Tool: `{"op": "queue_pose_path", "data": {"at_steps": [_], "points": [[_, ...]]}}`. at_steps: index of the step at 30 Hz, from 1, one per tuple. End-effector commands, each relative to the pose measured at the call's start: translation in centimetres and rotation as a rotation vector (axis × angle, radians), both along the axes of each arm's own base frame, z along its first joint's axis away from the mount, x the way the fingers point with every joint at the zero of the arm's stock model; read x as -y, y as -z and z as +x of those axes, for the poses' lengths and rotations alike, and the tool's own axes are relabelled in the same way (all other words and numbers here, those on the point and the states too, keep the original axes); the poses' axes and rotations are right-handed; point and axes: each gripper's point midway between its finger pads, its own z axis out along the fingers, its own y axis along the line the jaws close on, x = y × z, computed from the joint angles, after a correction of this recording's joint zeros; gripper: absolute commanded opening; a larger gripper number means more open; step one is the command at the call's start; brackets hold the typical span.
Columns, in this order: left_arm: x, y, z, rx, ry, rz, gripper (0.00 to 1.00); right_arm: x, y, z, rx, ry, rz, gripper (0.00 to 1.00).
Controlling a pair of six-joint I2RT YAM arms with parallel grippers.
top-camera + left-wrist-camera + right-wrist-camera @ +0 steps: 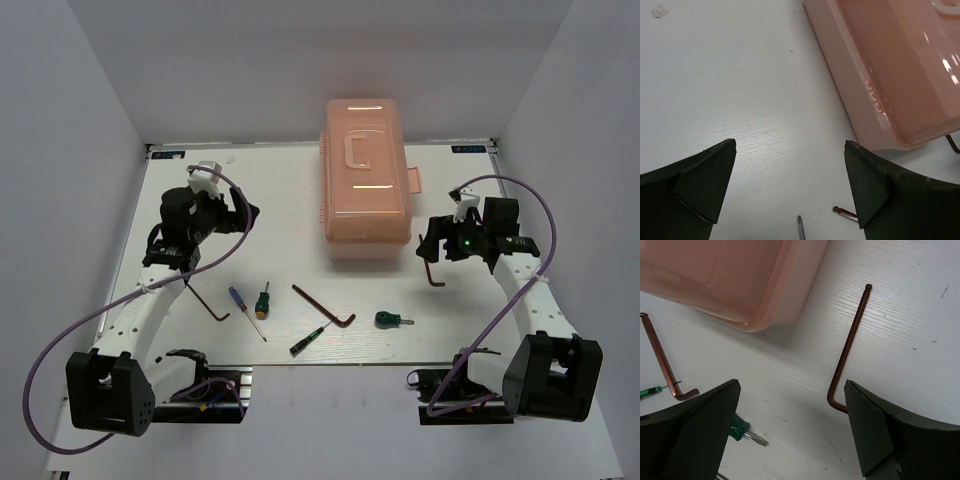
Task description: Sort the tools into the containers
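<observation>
The white table (250, 180) is carrying the salmon-pink toolbox (366, 180), which is lying lid-shut at its far middle. The left gripper (790, 145) and right gripper (791, 384) are both hanging spread wide and holding nothing, the right one over a hex key (847, 347). Four screwdrivers (262, 299) and two other hex keys (322, 304) are lying loose nearer the arms.

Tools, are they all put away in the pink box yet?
Not yet. Nothing looks done: the toolbox lid is shut and seven tools lie on the table, like the hex key and green screwdriver. Nothing is in hand: left gripper and right gripper are open. Everything is left.
</observation>
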Motion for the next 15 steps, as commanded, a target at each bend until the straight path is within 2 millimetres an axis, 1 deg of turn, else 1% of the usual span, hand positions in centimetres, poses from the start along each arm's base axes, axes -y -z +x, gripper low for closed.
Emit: {"op": "queue_pose_path", "data": {"at_steps": [1, 2, 6, 11, 12, 13, 14, 15], "points": [[1.2, -2.5, -0.6, 0.057, 0.07, -0.044, 1.0, -0.2, -1.4, 0.9, 0.061, 0.008, 0.015, 0.91], [1.2, -2.1, -0.7, 0.048, 0.07, -0.043, 1.0, 0.0, -1.2, 1.0, 0.057, 0.017, 0.01, 0.91], [1.3, -2.1, -0.7, 0.043, 0.067, -0.052, 1.0, -0.1, -1.4, 0.9, 0.064, -0.002, 0.007, 0.91], [1.7, -1.9, -0.9, 0.033, 0.094, -0.059, 1.0, -1.0, -1.8, 0.3, 0.059, -0.062, 0.046, 0.91], [1.9, -1.9, -1.0, 0.032, 0.104, -0.062, 1.0, -1.2, -2.1, 0.2, 0.068, -0.085, 0.053, 0.91], [1.9, -1.9, -1.0, 0.032, 0.104, -0.062, 1.0, -1.5, -1.9, -0.4, 0.048, -0.112, 0.061, 0.91], [2.4, -1.7, -1.1, 0.029, 0.135, -0.08, 1.0, -1.8, -2.3, -0.9, 0.088, -0.203, 0.04, 0.91], [2.7, -1.9, -1.1, 0.04, 0.154, -0.085, 0.96, -3.2, -2.9, -1.7, 0.111, -0.299, 0.092, 0.83]]}}
